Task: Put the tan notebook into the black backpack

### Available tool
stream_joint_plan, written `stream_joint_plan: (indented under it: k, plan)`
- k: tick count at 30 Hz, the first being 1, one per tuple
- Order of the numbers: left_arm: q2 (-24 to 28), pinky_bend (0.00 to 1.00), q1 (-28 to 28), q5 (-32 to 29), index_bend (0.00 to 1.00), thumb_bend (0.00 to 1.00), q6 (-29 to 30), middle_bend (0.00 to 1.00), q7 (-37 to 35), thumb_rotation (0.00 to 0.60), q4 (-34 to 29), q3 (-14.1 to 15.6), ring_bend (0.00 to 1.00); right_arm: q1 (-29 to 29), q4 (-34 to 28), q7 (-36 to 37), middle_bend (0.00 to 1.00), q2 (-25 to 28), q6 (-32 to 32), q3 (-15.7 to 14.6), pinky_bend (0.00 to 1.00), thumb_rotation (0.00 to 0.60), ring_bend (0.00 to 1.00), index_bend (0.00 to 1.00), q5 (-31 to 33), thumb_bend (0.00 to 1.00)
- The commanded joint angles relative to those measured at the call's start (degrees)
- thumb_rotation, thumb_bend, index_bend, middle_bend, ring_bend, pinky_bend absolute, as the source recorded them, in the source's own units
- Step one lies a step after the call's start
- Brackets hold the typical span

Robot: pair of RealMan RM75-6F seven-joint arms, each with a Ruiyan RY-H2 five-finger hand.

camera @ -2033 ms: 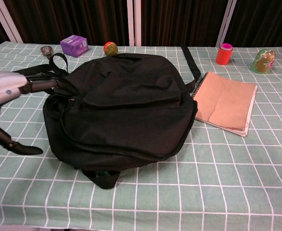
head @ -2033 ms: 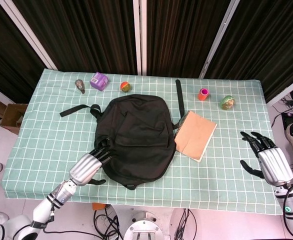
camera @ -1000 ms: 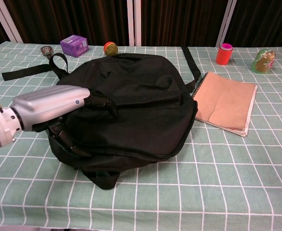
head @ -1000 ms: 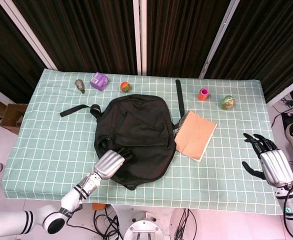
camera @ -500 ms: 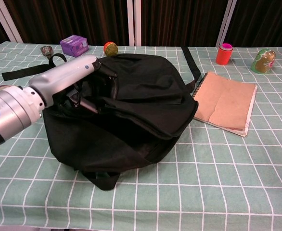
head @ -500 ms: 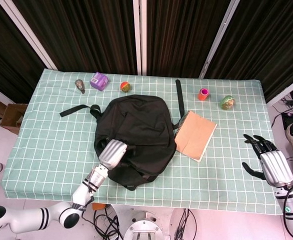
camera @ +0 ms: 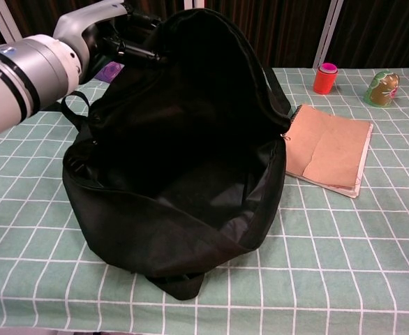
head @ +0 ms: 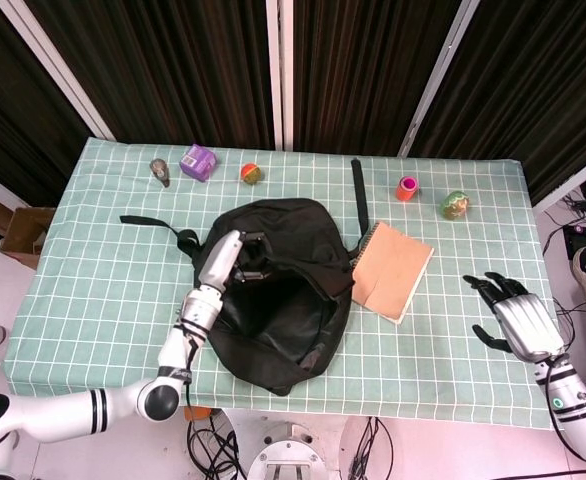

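Observation:
The black backpack lies mid-table with its mouth pulled wide open, dark interior showing. My left hand grips the bag's upper flap and holds it lifted high. The tan notebook, spiral-bound, lies flat just right of the bag, touching its edge. My right hand hovers over the table's right front with fingers spread, holding nothing, well clear of the notebook; the chest view does not show it.
Along the back of the green checked tablecloth sit a grey object, a purple box, an orange ball, a red-pink cup and a green figure. A strap trails toward the back.
My left hand has risen from the bag's front edge, lifting the flap and opening the backpack wide. The right hand has shifted slightly left toward the table. The notebook has not moved.

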Motion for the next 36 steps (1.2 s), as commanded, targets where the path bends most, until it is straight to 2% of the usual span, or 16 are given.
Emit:
stream_joint_plan:
  k: [1, 5, 8, 15, 21, 28, 36]
  plan:
    - [1.1, 0.57, -1.0, -9.1, 0.61, 0.38, -2.5, 0.66, -1.2, 0.600, 1.1, -3.5, 0.57, 2.9, 4.9, -4.2, 0.31, -4.5, -4.0, 0.5, 0.31, 0.600, 0.15, 0.20, 0.5, 0.18]
    - [2.5, 0.57, -0.7, -16.5, 0.61, 0.39, -6.2, 0.66, -5.1, 0.600, 0.9, -5.6, 0.56, 5.4, 11.9, -6.7, 0.28, -11.1, -6.1, 1.3, 0.28, 0.600, 0.14, 0.20, 0.6, 0.09]
    - [3.6, 0.57, -0.7, -20.2, 0.61, 0.39, -8.4, 0.66, -6.9, 0.600, 0.8, -6.1, 0.56, 7.1, 17.5, -6.6, 0.25, -15.8, -6.7, 1.4, 0.25, 0.600, 0.11, 0.20, -0.3, 0.08]
    - [4.4, 0.57, -1.3, -23.8, 0.61, 0.39, -9.0, 0.66, -8.4, 0.600, 0.4, -5.8, 0.56, 10.1, 31.6, -3.0, 0.23, -24.9, -6.7, -0.1, 0.23, 0.600, 0.10, 0.20, -3.0, 0.08]
    - [4.6, 0.57, -2.1, -26.9, 0.61, 0.39, -10.5, 0.65, -10.1, 0.600, 0.8, -5.9, 0.56, 11.8, 40.7, 1.0, 0.23, -30.9, -4.4, -0.7, 0.22, 0.600, 0.10, 0.20, -4.4, 0.07]
    - [4.8, 0.57, -3.0, -28.7, 0.61, 0.40, -11.7, 0.65, -11.0, 0.600, 1.4, -5.3, 0.56, 13.0, 48.2, 5.2, 0.25, -35.9, -2.9, -1.2, 0.22, 0.600, 0.10, 0.20, -4.6, 0.07]
    - [5.4, 0.57, -3.9, -30.1, 0.61, 0.40, -12.0, 0.65, -11.4, 0.600, 1.2, -5.0, 0.55, 14.5, 51.8, 6.4, 0.25, -38.4, -3.6, -2.2, 0.22, 0.600, 0.10, 0.20, -4.6, 0.07]
